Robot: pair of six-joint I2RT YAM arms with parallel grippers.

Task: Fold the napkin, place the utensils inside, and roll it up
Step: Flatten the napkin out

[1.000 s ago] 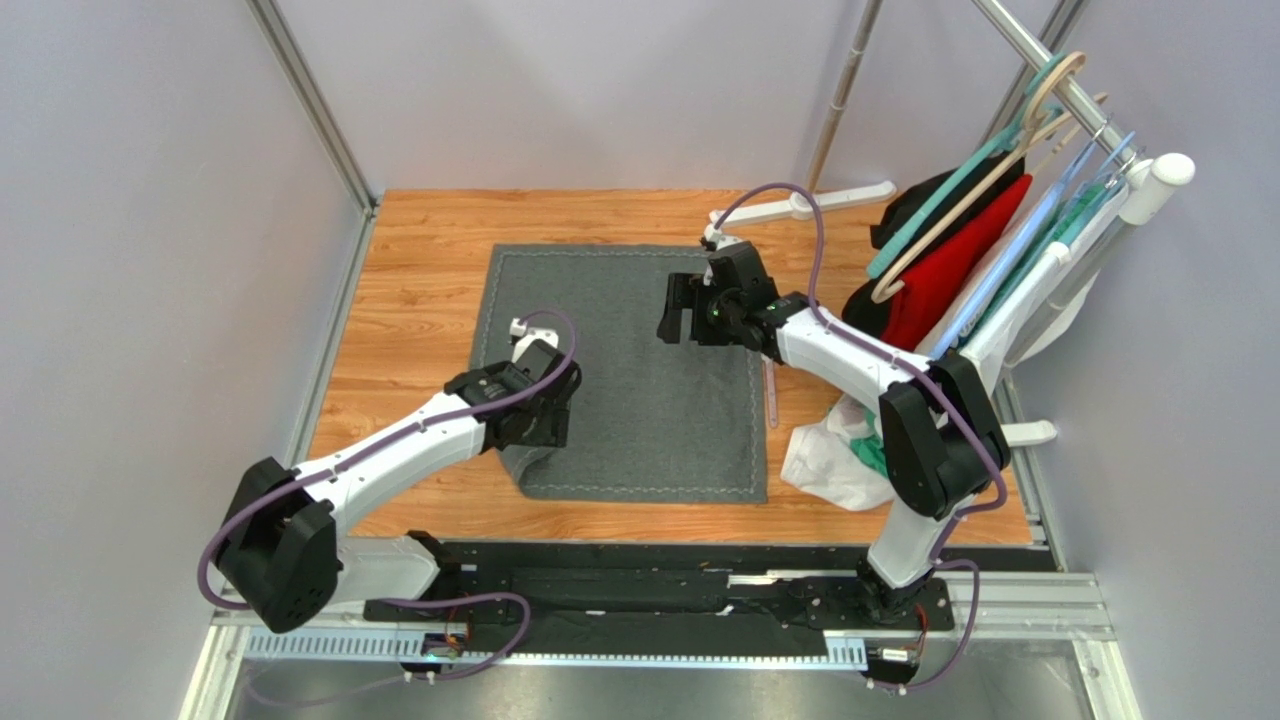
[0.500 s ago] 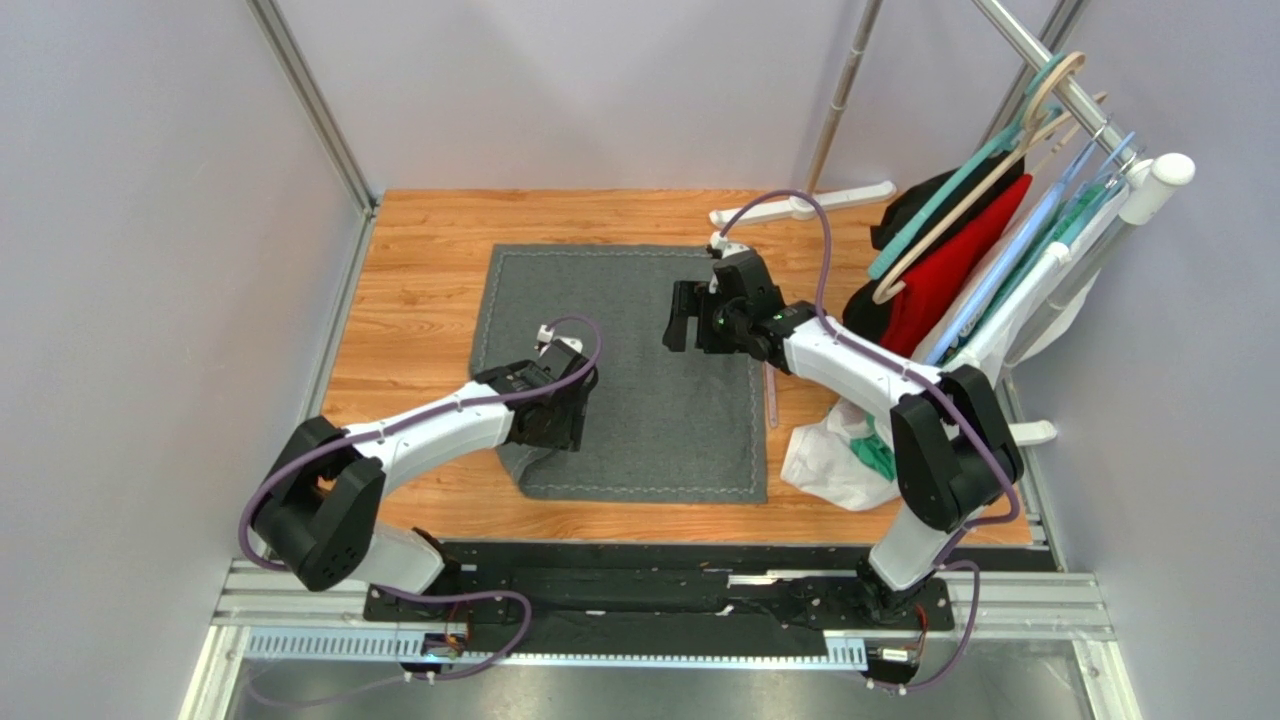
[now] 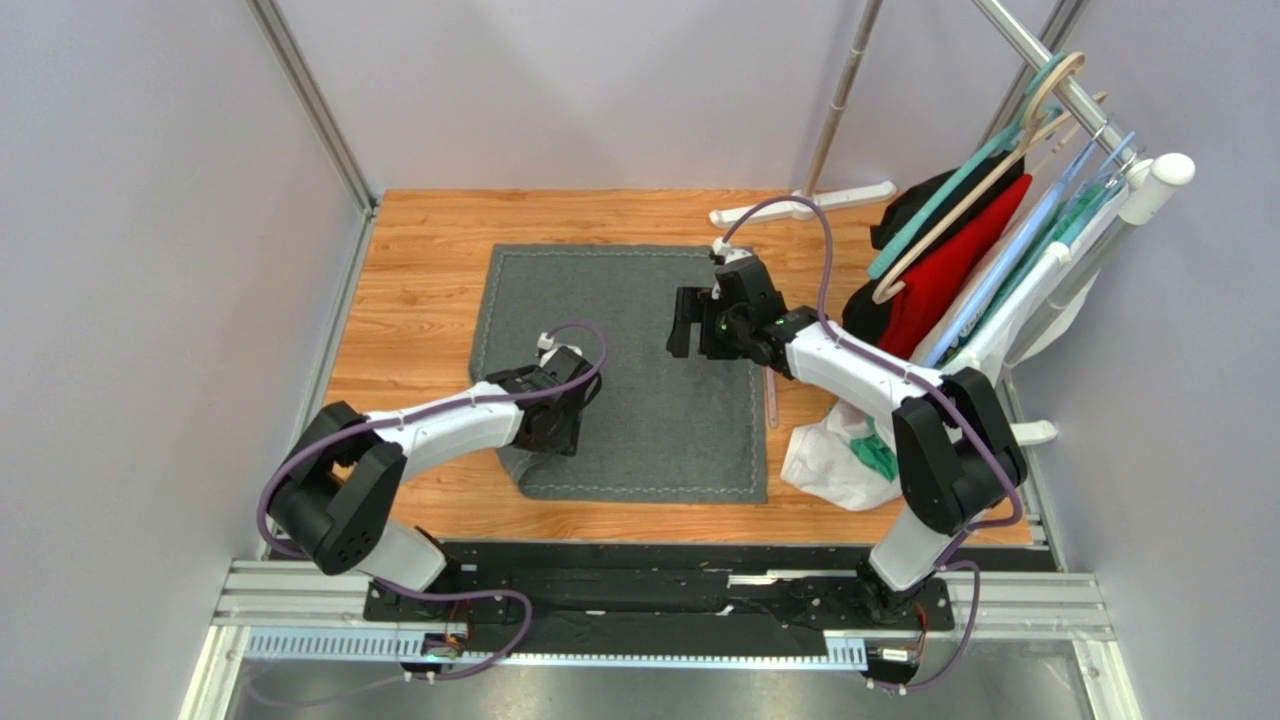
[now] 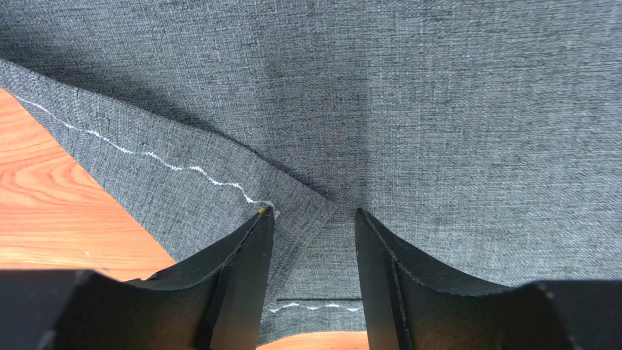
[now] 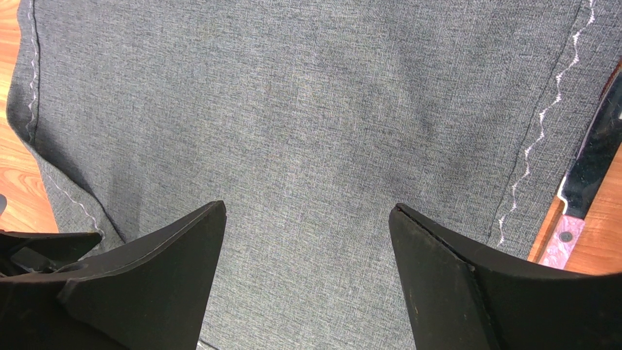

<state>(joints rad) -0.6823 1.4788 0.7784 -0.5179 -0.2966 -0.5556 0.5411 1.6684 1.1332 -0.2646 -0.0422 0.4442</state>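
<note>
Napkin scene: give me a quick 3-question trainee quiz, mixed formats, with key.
1. True or false: the right gripper is clamped on the napkin.
2. Which napkin corner is the left gripper working at? A near-left, B far-left, C far-right.
3. Fill in: the utensils lie ___ the napkin (on / beside).

Key:
1. False. It is wide open over the cloth.
2. A. That corner is turned over.
3. Beside. They are on the wood, off its right edge.
</note>
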